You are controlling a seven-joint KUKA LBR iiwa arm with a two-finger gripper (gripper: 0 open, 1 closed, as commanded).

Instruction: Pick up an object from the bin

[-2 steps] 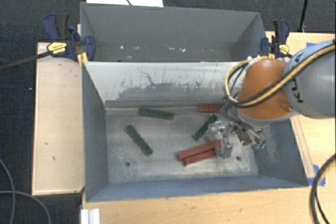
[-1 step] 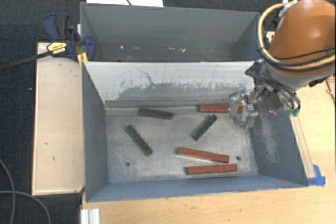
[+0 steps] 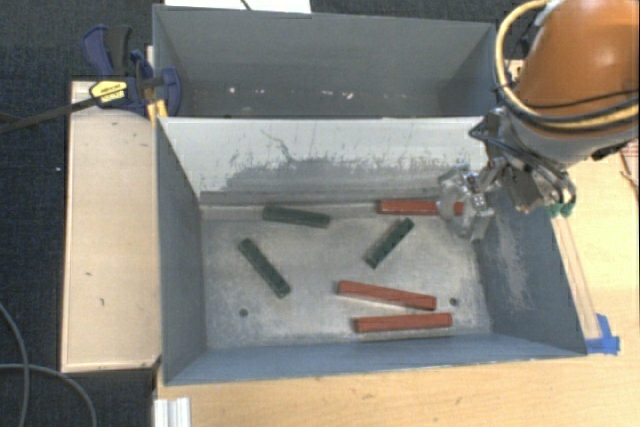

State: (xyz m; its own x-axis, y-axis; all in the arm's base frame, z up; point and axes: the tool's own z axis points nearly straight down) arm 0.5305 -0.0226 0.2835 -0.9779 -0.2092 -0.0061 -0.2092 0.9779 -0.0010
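Observation:
My gripper (image 3: 462, 205) is low at the bin's back right, by the right wall. It sits over the right end of a red flat bar (image 3: 405, 207) that lies along the foot of the back wall. A bit of red shows through the gripper's metal parts. A dark green bar (image 3: 389, 242) lies slanted just to the front left of the gripper.
Two more dark green bars lie to the left, one along the back wall (image 3: 296, 215) and one slanted at mid-left (image 3: 264, 268). Two red bars lie near the front, one (image 3: 385, 294) above the other (image 3: 402, 322). The arm's orange cover hangs over the bin's right rim.

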